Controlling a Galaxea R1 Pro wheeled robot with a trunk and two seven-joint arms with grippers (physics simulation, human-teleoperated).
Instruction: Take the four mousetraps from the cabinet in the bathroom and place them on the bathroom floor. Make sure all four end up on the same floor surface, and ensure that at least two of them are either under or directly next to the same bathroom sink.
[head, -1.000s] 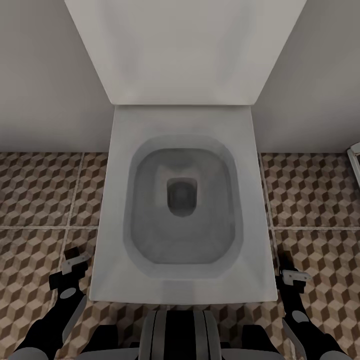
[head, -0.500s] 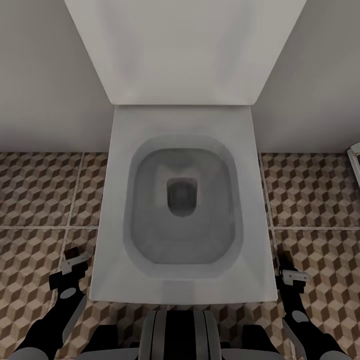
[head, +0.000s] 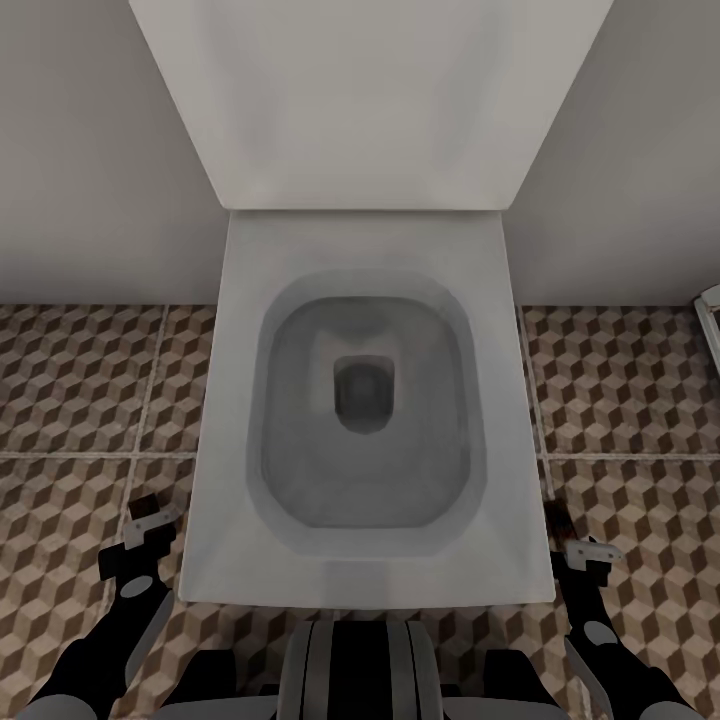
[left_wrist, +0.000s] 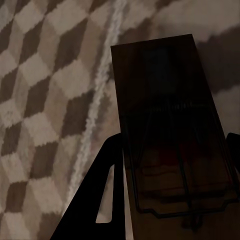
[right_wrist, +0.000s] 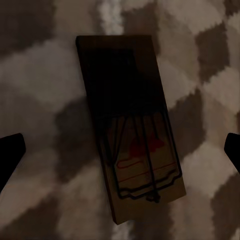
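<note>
Head view, left to right. The left tool (head: 150, 520) sits at about 8 o'clock from the toilet bowl (head: 365, 400), low over the bathroom floor (head: 70, 400), just beside the toilet's left edge. A small dark-brown mousetrap (head: 145, 505) projects from its tip. In the left wrist view, this mousetrap (left_wrist: 172, 135) lies between the two dark fingers (left_wrist: 107, 185), which bear against its long sides: the tool is clamped on it. The patterned tiles and a pale grout line pass behind it.

At centre, the white toilet has its lid (head: 365, 100) raised against the grey wall (head: 90, 150). The robot's trunk shows at 6 o'clock.

The right tool (head: 580, 550) sits at about 4 o'clock from the bowl, just beside the toilet's right edge. A second mousetrap (head: 558, 520) lies on the floor just ahead of its tip. In the right wrist view, that mousetrap (right_wrist: 130, 130) rests flat on the tiles, its wire bar and red marking visible. The two fingertips (right_wrist: 10, 155) stand wide apart at either side, clear of it: the tool is spread and holds nothing.

A white object's corner (head: 710, 310) shows at 3 o'clock.
</note>
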